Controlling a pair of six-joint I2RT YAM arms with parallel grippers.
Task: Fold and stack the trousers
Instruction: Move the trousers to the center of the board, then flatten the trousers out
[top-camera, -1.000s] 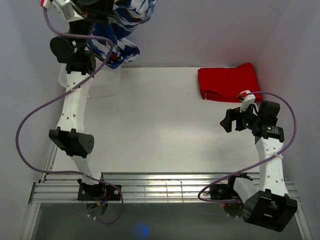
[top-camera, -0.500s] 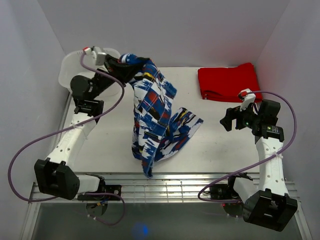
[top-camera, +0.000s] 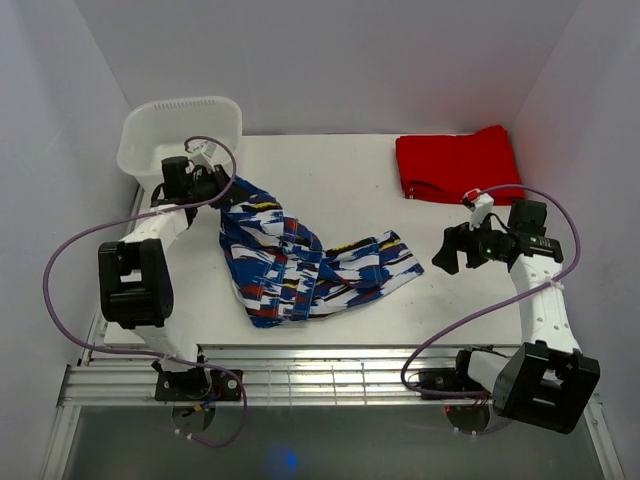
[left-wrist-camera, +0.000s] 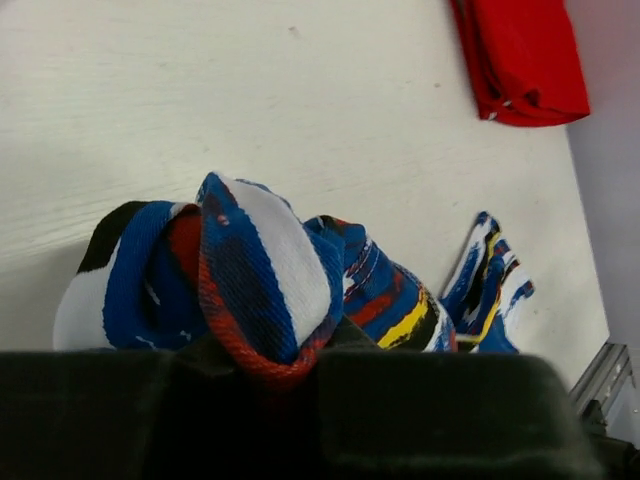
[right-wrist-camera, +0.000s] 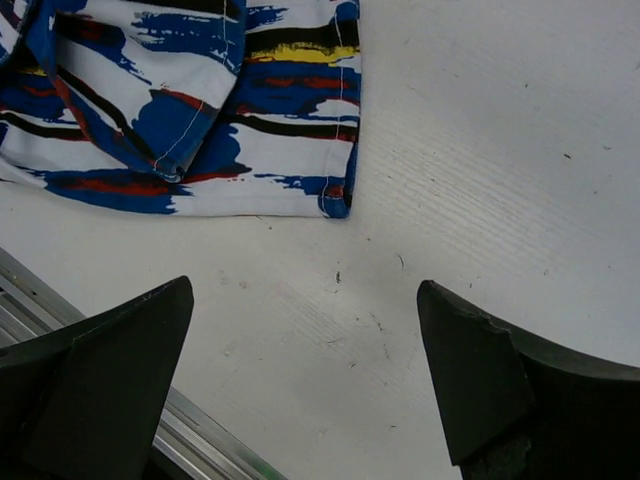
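Half a second ago the trousers (top-camera: 300, 275) hung from the raised left gripper (top-camera: 222, 188). Now they lie crumpled on the table (top-camera: 330, 180) from 10 o'clock toward centre, one end still clenched in it. The right gripper (top-camera: 445, 250) hovers at 3 o'clock, jaws spread wide and holding nothing.

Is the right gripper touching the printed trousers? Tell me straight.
No: the right gripper hangs open above the table, and the hem of the printed trousers lies apart from it.

Trousers (top-camera: 300, 275) left of centre, basket (top-camera: 180, 106) behind, perhaps overhanging, garment (top-camera: 455, 165) far right
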